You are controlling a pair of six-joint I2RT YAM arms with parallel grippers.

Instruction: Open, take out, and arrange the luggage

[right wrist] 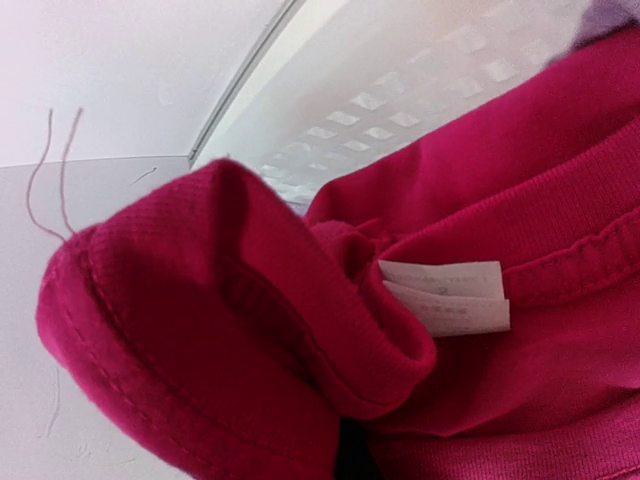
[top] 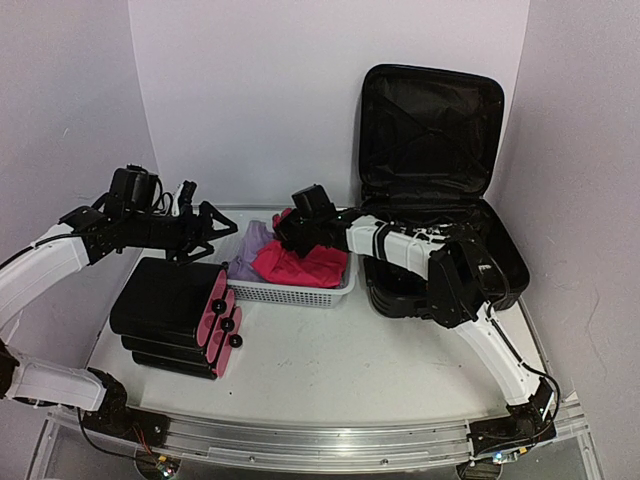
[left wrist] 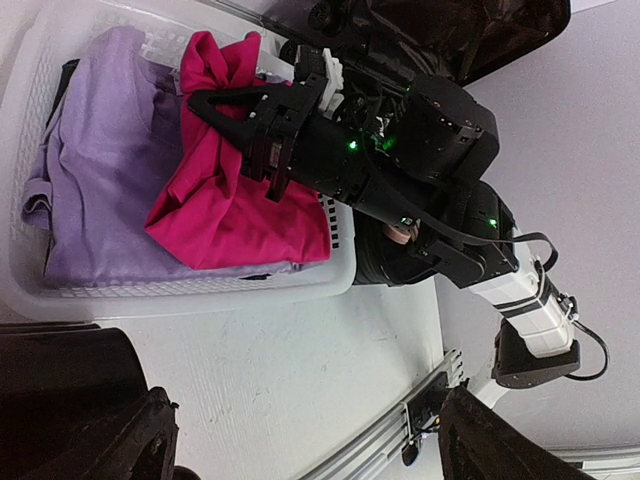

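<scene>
The luggage stands open at the back right, lid upright and black lining showing; part of it shows in the left wrist view. My right gripper reaches left over the white basket and is shut on a red cloth, which bunches up around its fingers. In the right wrist view the red cloth fills much of the frame and hides the jaws. The left wrist view shows that gripper in the red cloth. My left gripper is open and empty above the table.
A purple cloth lies in the left part of the basket, under the red one. A stack of smaller smooth black cases with pink sides and black knobs lies at the left, below my left gripper.
</scene>
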